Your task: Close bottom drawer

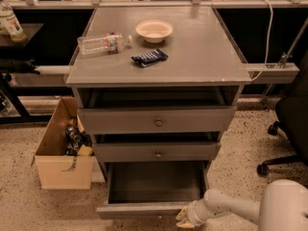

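The bottom drawer (144, 209) is pulled far out of the grey cabinet, showing its deep dark-grey box; its low front panel is at the bottom of the view. My gripper (185, 217) is at the right end of that front panel, close against it, on the end of my white arm (231, 207) coming in from the lower right. The two drawers above, each with a round knob, stand slightly out.
A cardboard box (60, 165) with items stands on the floor left of the cabinet. On the cabinet top lie a plastic bottle (102, 43), a white bowl (154, 30) and a dark snack packet (149, 57). An office chair (288, 124) stands at right.
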`<state>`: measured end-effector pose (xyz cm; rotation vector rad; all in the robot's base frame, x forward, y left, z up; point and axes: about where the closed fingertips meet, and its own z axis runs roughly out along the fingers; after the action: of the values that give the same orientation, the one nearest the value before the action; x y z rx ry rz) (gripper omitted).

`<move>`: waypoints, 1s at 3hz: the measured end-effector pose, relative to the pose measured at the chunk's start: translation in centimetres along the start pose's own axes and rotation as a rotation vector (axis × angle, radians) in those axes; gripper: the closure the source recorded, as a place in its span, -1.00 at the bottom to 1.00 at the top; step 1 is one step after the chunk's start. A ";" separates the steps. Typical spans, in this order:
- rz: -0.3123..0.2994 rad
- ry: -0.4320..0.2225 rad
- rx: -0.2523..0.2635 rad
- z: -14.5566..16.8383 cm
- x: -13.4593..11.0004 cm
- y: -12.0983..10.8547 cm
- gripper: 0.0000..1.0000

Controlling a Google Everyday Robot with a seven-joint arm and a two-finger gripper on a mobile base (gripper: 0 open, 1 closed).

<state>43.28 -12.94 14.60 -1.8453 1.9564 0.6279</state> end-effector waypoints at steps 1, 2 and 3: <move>0.000 -0.005 0.000 0.0 0.0 -0.1 -1.00; 0.000 -0.017 0.002 -0.1 0.0 -0.3 -1.00; -0.008 -0.038 0.025 -1.7 0.1 -2.7 -1.00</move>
<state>46.05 -14.04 15.79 -1.8127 1.9229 0.6284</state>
